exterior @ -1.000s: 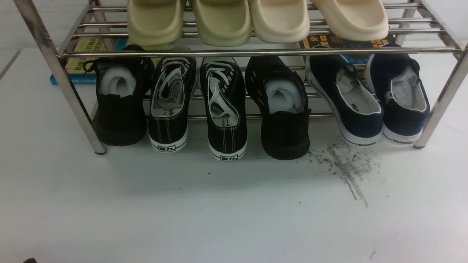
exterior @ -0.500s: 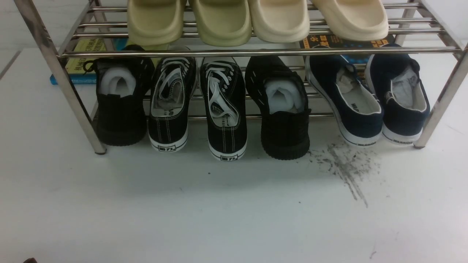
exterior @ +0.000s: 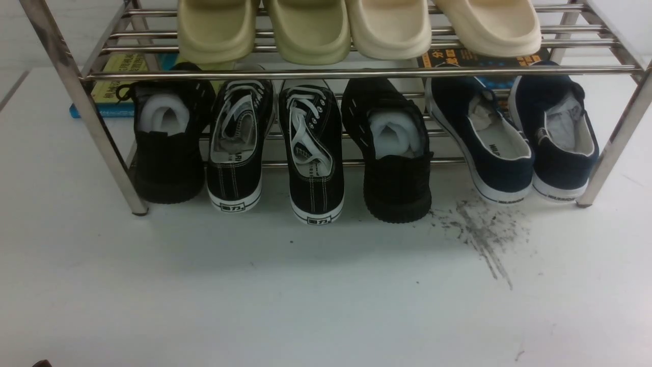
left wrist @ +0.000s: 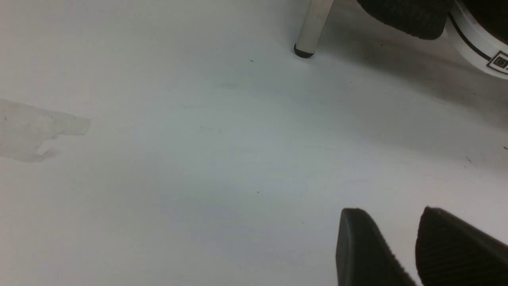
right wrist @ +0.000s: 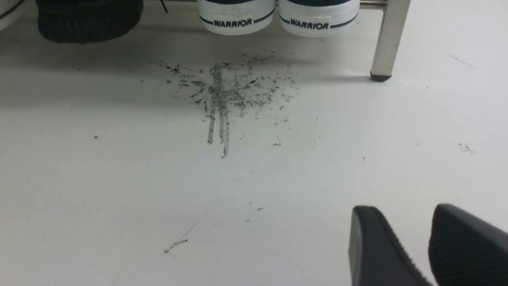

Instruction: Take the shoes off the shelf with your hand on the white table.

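Observation:
The navy blue shoes (exterior: 491, 148) (exterior: 560, 135) stand side by side at the right end of the shelf's (exterior: 356, 73) lower tier, heels toward me. In the right wrist view their white heels (right wrist: 234, 18) (right wrist: 313, 20) show at the far side of the white table (exterior: 305, 306). My right gripper (right wrist: 403, 212) hovers low over the table well in front of them, open, with nothing between its fingers. My left gripper (left wrist: 393, 214) is open and empty too, over bare table near the shelf's left leg (left wrist: 313, 24). Neither gripper shows in the front view.
All-black shoes (exterior: 168, 148) (exterior: 395, 153) and black lace-up sneakers (exterior: 237, 148) (exterior: 313, 153) fill the rest of the lower tier. Beige slippers (exterior: 356, 25) sit on the upper tier. Grey-black scuff marks (exterior: 484, 234) lie before the navy pair. The shelf's right leg (right wrist: 387, 39) stands beside them.

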